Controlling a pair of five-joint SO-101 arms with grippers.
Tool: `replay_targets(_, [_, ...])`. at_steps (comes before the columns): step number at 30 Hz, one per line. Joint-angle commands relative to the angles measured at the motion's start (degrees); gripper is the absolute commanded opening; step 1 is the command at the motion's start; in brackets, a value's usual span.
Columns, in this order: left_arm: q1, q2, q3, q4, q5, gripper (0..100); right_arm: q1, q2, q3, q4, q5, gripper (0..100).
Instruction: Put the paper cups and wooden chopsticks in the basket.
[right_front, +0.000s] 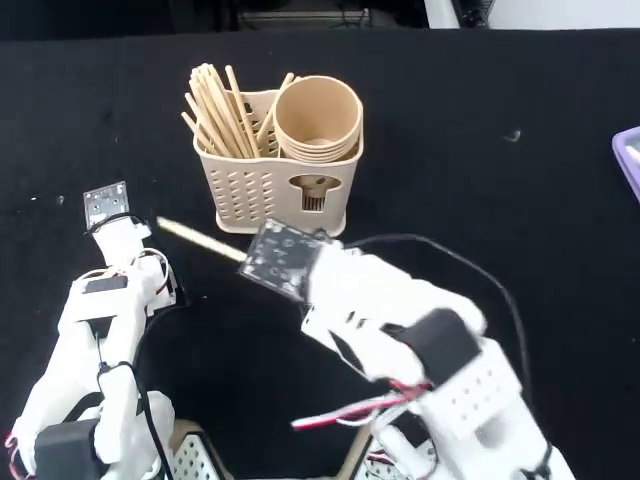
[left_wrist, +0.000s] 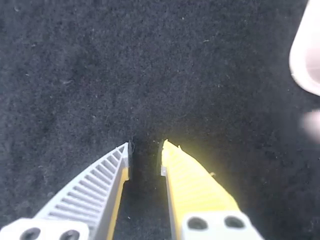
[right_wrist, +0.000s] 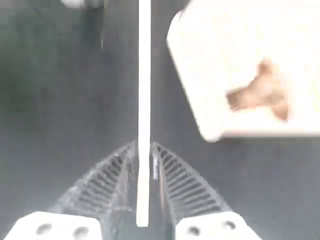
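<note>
So the basket (right_front: 240, 190) sits upper middle of the high view on the black table (right_front: 500, 220), and it's pretty loaded: a bundle of wooden chopsticks (right_front: 215, 110) stands in its left compartment, and the stacked paper cups (right_front: 318, 115) fill the right one.

One loose chopstick (right_front: 195, 237) is just below and left of the basket. It slants from the left down toward the center, and its lower end disappears under the right arm (right_front: 400, 320). The right wrist view settles it: the right jaws are clamped on that stick, one on each side. The stick runs straight out between the tips and a good way past them, with its near end deep between the jaws. The basket's wall is just beside the far part of the stick. Can't tell whether the free end touches the table.

The left arm (right_front: 100, 330) is at the lower left of the high view, apart from the basket. The left jaws are a little apart with a narrow gap, nothing in it, just black table underneath.
</note>
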Motion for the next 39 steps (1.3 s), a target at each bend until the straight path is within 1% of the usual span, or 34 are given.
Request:
replay_targets(1, [0.75,0.09,-2.77,-0.70,-0.35,12,-1.41,-1.27,-6.46,1.05,-2.81,1.1])
replay_targets(5, [0.75,0.09,-2.68,-0.70,-0.35,12,-1.32,0.22,-2.68,1.14,-2.55,1.1])
replay_targets(9, [0.75,0.09,-2.68,-0.70,-0.35,12,0.09,0.13,7.52,0.62,1.67,1.1])
replay_targets(11, [0.75,0.09,-2.68,-0.70,-0.35,12,3.34,0.22,13.14,-1.32,3.43,1.1])
replay_targets(17, [0.75,0.09,-2.77,-0.70,-0.35,12,18.55,0.66,26.86,-8.53,11.34,1.1])
replay_targets(21, [0.75,0.09,-2.77,-0.70,-0.35,12,25.76,3.56,28.88,-8.62,17.14,1.1])
replay_targets(24, [0.75,0.09,-2.77,-0.70,-0.35,12,28.75,9.27,28.00,-8.62,19.60,1.2])
replay_targets(26, [0.75,0.09,-2.77,-0.70,-0.35,12,28.75,13.93,26.59,-8.53,20.40,4.5])
replay_targets(30, [0.75,0.09,-2.77,-0.70,-0.35,12,28.13,22.55,20.53,-8.18,20.31,20.4])
replay_targets(31, [0.75,0.09,-2.77,-0.70,-0.35,12,27.34,24.66,18.68,-8.09,20.13,23.0])
replay_targets(33, [0.75,0.09,-2.77,-0.70,-0.35,12,24.79,28.35,14.73,-6.86,17.76,24.2])
replay_targets(36, [0.75,0.09,-2.77,-0.70,-0.35,12,18.20,33.98,9.10,-5.63,11.60,24.0])
replay_targets(39, [0.75,0.09,-2.77,-0.70,-0.35,12,11.87,39.52,5.32,-6.86,7.03,24.3])
